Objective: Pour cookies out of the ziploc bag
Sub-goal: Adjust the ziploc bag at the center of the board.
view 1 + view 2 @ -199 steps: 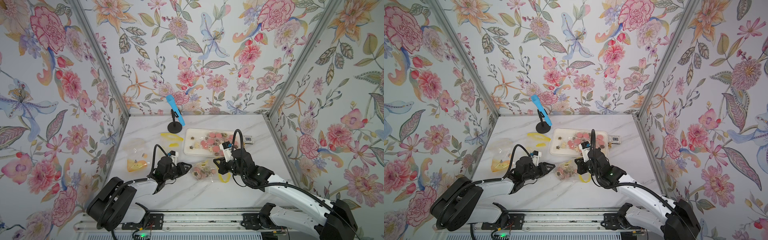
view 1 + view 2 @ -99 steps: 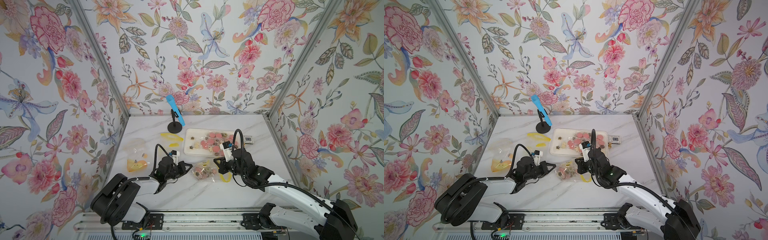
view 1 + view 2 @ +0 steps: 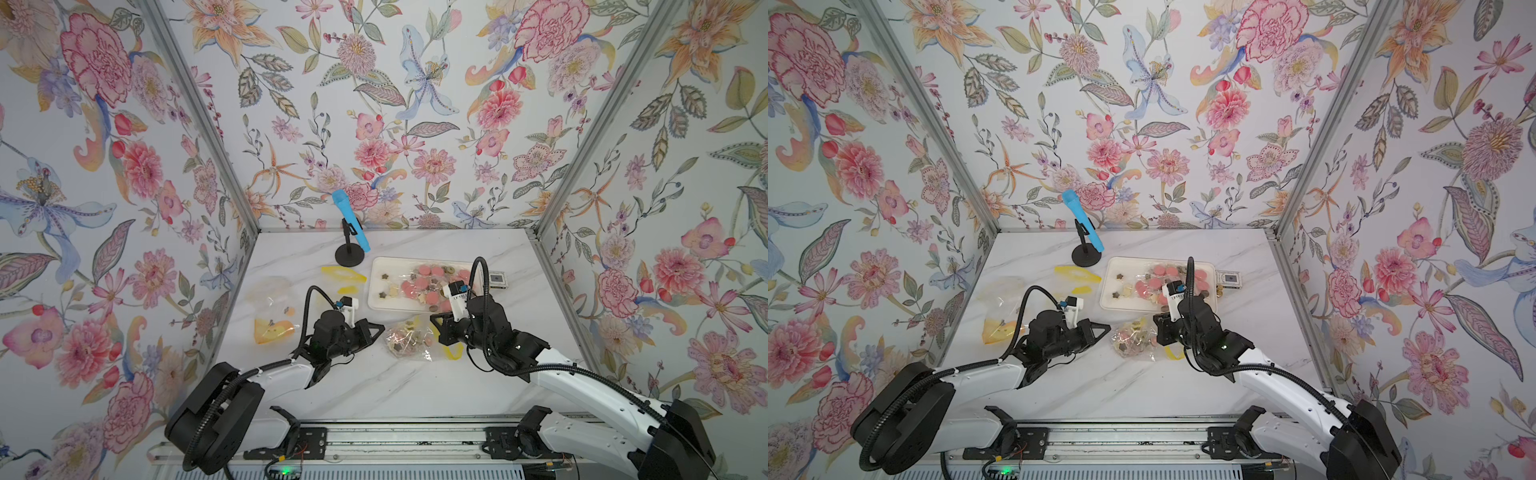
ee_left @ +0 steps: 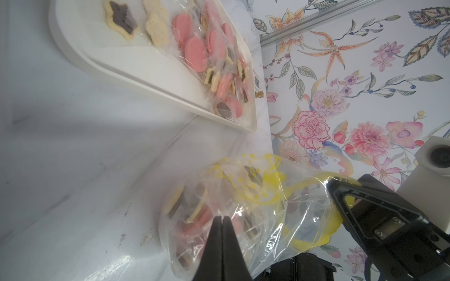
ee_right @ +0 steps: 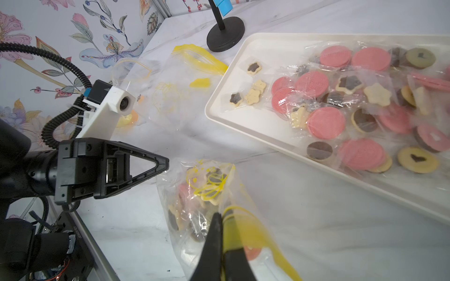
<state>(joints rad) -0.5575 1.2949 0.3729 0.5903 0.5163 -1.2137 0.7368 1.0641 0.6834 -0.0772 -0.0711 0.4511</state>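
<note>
The clear ziploc bag (image 3: 409,341) (image 3: 1136,341) with yellow print is held up above the marble table just in front of the white tray (image 3: 382,266). Cookies (image 5: 194,209), pink, beige and dark, sit inside it. More cookies (image 3: 419,286), most in clear wrappers, lie on the tray. My right gripper (image 5: 222,215) (image 3: 434,322) is shut on the bag's yellow zip edge. My left gripper (image 4: 222,217) (image 3: 380,328) is shut at the bag's opposite end, and the film wrinkles toward its tips as if pinched.
A blue microphone on a black stand (image 3: 351,232) stands behind the tray. Two other clear bags with yellow print (image 3: 272,311) (image 3: 343,274) lie at the left. A small grey device (image 3: 498,279) sits right of the tray. Flowered walls close three sides.
The left gripper's jaws have closed at the bag's edge after edging toward it. The right arm and the bag have stayed put.
</note>
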